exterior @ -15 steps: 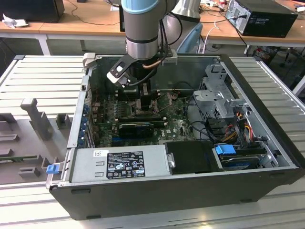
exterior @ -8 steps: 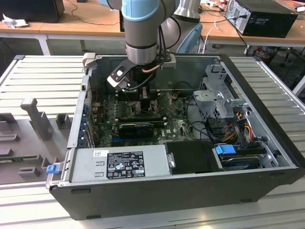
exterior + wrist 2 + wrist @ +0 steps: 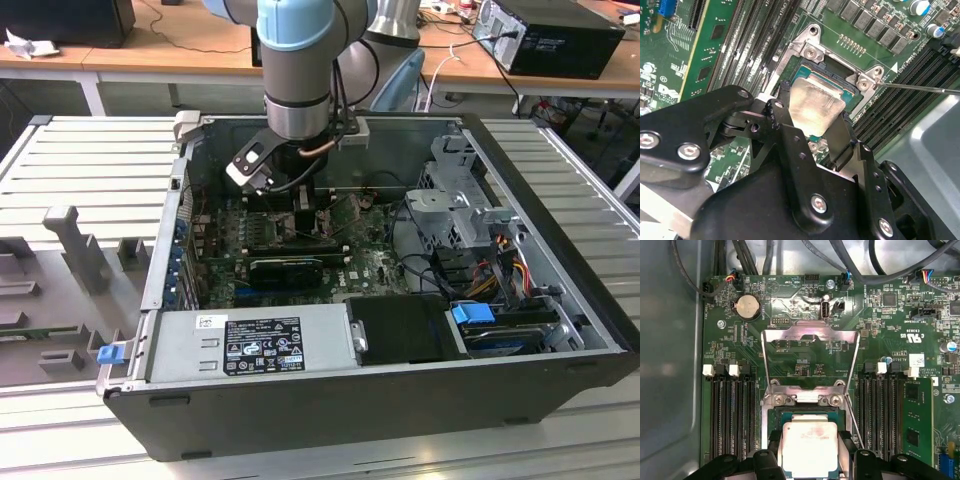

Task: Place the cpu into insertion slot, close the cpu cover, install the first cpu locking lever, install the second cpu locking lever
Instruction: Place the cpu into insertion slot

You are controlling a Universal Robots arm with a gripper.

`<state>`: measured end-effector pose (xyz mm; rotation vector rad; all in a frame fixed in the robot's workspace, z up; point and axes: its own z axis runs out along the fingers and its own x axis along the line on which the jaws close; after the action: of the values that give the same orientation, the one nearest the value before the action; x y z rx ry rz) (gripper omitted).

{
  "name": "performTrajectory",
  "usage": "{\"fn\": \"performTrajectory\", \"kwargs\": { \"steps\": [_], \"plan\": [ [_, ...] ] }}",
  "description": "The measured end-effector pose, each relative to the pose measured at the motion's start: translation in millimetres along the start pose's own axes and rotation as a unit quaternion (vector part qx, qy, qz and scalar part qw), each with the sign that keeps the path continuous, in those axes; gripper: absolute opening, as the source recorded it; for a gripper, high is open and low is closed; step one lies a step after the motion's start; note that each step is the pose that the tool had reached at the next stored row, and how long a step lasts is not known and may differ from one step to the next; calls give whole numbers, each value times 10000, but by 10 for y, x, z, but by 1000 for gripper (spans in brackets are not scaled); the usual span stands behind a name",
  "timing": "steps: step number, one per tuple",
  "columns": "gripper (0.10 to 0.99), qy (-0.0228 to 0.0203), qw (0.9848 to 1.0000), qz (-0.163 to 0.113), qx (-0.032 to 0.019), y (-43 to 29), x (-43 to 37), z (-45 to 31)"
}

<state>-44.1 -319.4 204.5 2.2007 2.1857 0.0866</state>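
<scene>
In both wrist views my gripper (image 3: 815, 109) (image 3: 809, 437) is shut on the cpu (image 3: 817, 105) (image 3: 807, 450), one black finger on each of two opposite edges. The chip's pale silvery top faces up. It sits directly over the insertion slot (image 3: 840, 70), level with it; whether it is fully seated I cannot tell. The cpu cover (image 3: 810, 333) stands swung open behind the socket, with green board visible through its window. A thin wire locking lever (image 3: 920, 88) (image 3: 854, 420) sticks out beside the socket. In the exterior view the gripper (image 3: 300, 200) reaches down into the computer case.
Long black memory slots (image 3: 730, 415) (image 3: 880, 415) flank the socket on both sides. A black graphics card (image 3: 290, 268), the power supply (image 3: 250, 345) and a drive cage (image 3: 460, 200) crowd the case. Cables (image 3: 850, 260) run behind the board.
</scene>
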Motion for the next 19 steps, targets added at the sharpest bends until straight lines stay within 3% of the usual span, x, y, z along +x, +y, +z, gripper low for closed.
{"fn": "performTrajectory", "kwargs": {
  "steps": [19],
  "plan": [
    [541, 2, 10000, 1, 11, -3, 31, 48]
  ]
}}
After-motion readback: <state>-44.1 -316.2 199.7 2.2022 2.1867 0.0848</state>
